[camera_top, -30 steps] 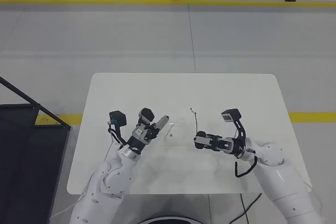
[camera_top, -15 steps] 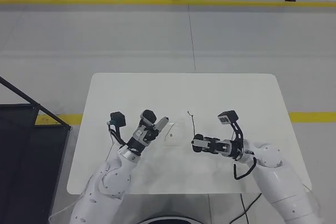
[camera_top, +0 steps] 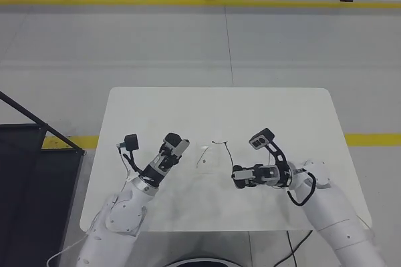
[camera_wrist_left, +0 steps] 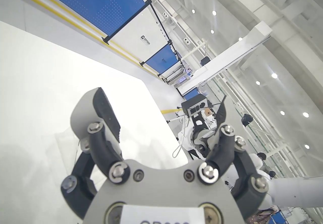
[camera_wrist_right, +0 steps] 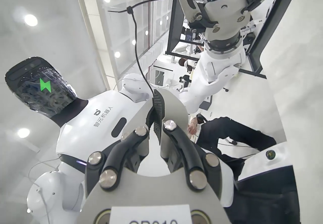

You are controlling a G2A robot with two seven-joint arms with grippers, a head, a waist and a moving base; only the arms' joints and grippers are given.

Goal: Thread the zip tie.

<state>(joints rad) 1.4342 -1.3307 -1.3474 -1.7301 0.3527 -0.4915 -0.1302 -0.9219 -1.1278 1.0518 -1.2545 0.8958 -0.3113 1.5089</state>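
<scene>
Over the near half of the white table (camera_top: 287, 113), the two arms face each other with a gap between them. On the right, the right gripper (camera_top: 236, 177) is clenched on the lower end of the black zip tie (camera_top: 230, 155). In the right wrist view its fingers (camera_wrist_right: 161, 109) are pressed together on the strap. From there the zip tie (camera_wrist_right: 136, 41) rises clear of the table, and at its small head it bends sideways, with a short end pointing toward the other arm. Across from it, the left gripper (camera_top: 176, 143) hangs high above the table with its fingers (camera_wrist_left: 106, 106) spread wide and nothing between them. From above, the tie's free end stops short of it. Between the two grippers a pale, see-through scrap (camera_top: 200, 160) lies on the table; I cannot tell what it is.
</scene>
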